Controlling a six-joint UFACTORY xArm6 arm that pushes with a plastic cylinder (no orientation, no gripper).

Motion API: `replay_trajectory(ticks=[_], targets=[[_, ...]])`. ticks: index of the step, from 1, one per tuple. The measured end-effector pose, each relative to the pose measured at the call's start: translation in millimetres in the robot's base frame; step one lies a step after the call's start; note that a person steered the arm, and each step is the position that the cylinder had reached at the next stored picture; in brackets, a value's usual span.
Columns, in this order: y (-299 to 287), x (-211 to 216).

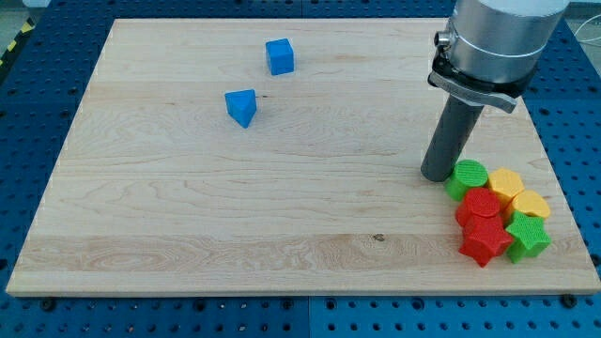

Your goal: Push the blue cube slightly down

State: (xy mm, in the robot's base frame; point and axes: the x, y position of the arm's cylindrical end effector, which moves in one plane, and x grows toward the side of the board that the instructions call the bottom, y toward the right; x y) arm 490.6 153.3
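Observation:
The blue cube [280,56] sits on the wooden board [188,216] near the view's top, left of centre. A second blue block [241,107], wedge-like in shape, lies a little below and left of it. My tip [437,176] rests on the board at the view's right, far right of and below the blue cube. It stands just left of a green cylinder [467,177], touching or nearly touching it.
A cluster of blocks lies at the view's lower right: a yellow block [507,183], a yellow heart-like block [530,204], a red block [480,207], a red star [485,242] and a green star-like block [527,235]. The board's right edge is close by.

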Motion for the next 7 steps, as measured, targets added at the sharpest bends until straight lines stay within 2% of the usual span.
replay_trajectory(ticks=[1, 3, 4, 5, 6, 7], targets=[[-0.1, -27.7], [-25.8, -151.3], [-73.0, -218.6], [-150.2, -270.3], [-227.2, -287.6], [-231.2, -252.1]])
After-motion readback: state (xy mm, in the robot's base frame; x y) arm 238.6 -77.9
